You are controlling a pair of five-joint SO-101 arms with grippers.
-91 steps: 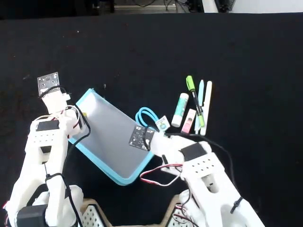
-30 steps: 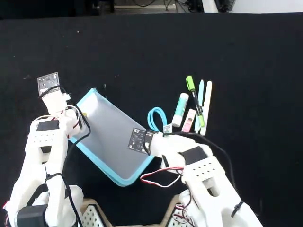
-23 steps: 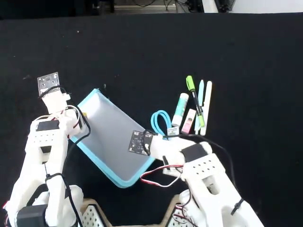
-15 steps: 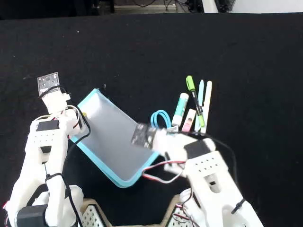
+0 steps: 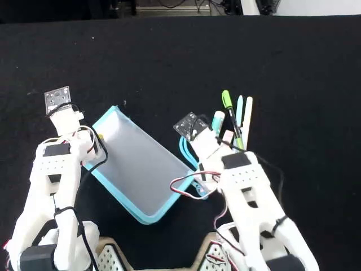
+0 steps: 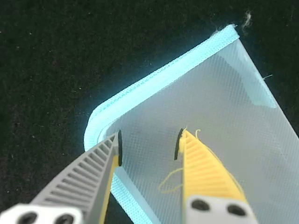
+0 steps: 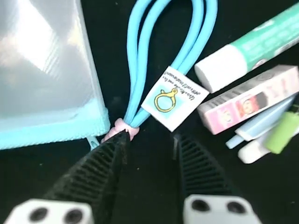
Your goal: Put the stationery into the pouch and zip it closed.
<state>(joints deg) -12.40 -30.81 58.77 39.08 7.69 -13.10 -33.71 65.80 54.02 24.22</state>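
The translucent pouch [image 5: 138, 166] with light-blue trim lies tilted between the arms. My left gripper [image 6: 148, 147] stands open over the pouch [image 6: 210, 116] near one rounded corner, a finger on each side of a patch of it. My right gripper [image 7: 149, 140] is open just above the pouch's blue cord loop [image 7: 154, 60], one finger by the pink bead [image 7: 120, 127], near the white tag [image 7: 174, 97]. A glue stick [image 5: 217, 121], pink eraser box [image 5: 227, 137], green highlighter [image 5: 230, 113], light-blue pen [image 5: 239, 110] and white pen [image 5: 247, 118] lie together to the right.
The black table [image 5: 169, 62] stretches wide beyond the pouch and pens. The left arm [image 5: 56, 164] stands at the pouch's left corner and the right arm [image 5: 242, 180] covers the near ends of the stationery. The arm bases sit at the front edge.
My right arm has turned its gripper near the pouch's corner; the cord loop has shifted right. The left arm has stayed still.
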